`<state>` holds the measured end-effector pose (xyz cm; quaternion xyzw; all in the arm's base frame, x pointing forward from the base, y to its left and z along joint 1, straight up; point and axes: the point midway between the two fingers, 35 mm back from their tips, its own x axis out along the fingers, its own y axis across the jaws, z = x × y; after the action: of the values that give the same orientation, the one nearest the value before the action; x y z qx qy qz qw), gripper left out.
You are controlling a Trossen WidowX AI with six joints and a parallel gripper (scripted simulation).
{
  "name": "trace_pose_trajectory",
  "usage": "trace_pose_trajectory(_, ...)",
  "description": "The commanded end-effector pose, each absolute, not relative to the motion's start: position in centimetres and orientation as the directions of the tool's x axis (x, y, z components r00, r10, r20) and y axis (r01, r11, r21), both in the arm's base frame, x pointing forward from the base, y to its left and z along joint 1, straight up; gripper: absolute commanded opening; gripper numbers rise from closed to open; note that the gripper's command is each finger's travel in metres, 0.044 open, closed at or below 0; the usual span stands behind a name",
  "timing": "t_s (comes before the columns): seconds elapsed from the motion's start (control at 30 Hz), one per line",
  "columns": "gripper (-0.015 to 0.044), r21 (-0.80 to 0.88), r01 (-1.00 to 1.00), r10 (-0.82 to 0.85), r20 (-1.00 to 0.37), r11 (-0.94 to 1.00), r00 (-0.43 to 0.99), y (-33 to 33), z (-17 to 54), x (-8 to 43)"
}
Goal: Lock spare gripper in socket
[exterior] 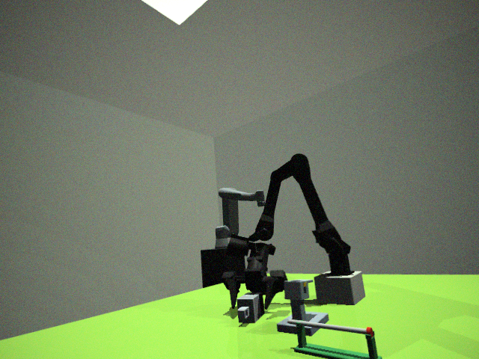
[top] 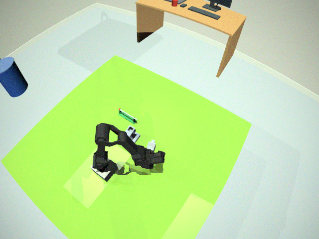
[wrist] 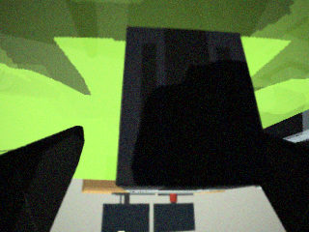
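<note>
The spare gripper [top: 151,145] [exterior: 254,309] [wrist: 193,45], a grey and white block with a small spigot, lies on the green mat. My gripper [exterior: 249,308] [wrist: 164,134] is open and empty, low over the mat, with its fingers to either side of the spare gripper's dark body in the wrist view; contact cannot be told. The grey mount [top: 130,127] [exterior: 296,290] stands beside it, with no pin through its socket. The white lock pin [top: 127,114] [exterior: 332,327] with a red end lies across the green rack [top: 125,118] [exterior: 328,352].
The mount's wide base [exterior: 284,326] stands between the spare gripper and the rack in the exterior view. The arm's own base [top: 102,175] [exterior: 336,289] is on the mat. A desk [top: 193,12] and a blue cylinder [top: 12,79] stand beyond the mat.
</note>
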<state>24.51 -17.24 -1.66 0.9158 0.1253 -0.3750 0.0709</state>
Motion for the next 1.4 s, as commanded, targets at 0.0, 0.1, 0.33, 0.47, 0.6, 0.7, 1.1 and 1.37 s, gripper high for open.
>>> trace_pose_trajectory(0.0,0.044,0.029,0.283,0.181,-0.705,-0.959,0.686,-17.0,-2.3,24.4)
trace_pose_trajectory(0.1,0.0414,0.029,0.283,0.181,-0.705,-0.959,0.686,-17.0,-2.3,24.4)
trace_pose_trajectory(0.33,0.023,0.029,0.283,0.181,-0.705,-0.959,0.686,-17.0,-2.3,24.4)
trace_pose_trajectory(0.47,0.0184,0.029,0.283,0.181,-0.705,-0.959,0.686,-17.0,-2.3,24.4)
trace_pose_trajectory(0.6,0.0157,0.029,0.283,0.181,-0.705,-0.959,0.686,-17.0,-2.3,24.4)
trace_pose_trajectory(0.7,0.0098,0.029,0.283,0.181,-0.705,-0.959,0.686,-17.0,-2.3,24.4)
trace_pose_trajectory(1.1,0.0,0.03,0.283,0.18,-0.704,-0.959,0.687,-17.6,1.5,24.8)
trace_pose_trajectory(1.37,0.0,0.031,0.283,0.18,-0.704,-0.959,0.687,-17.6,4.7,24.9)
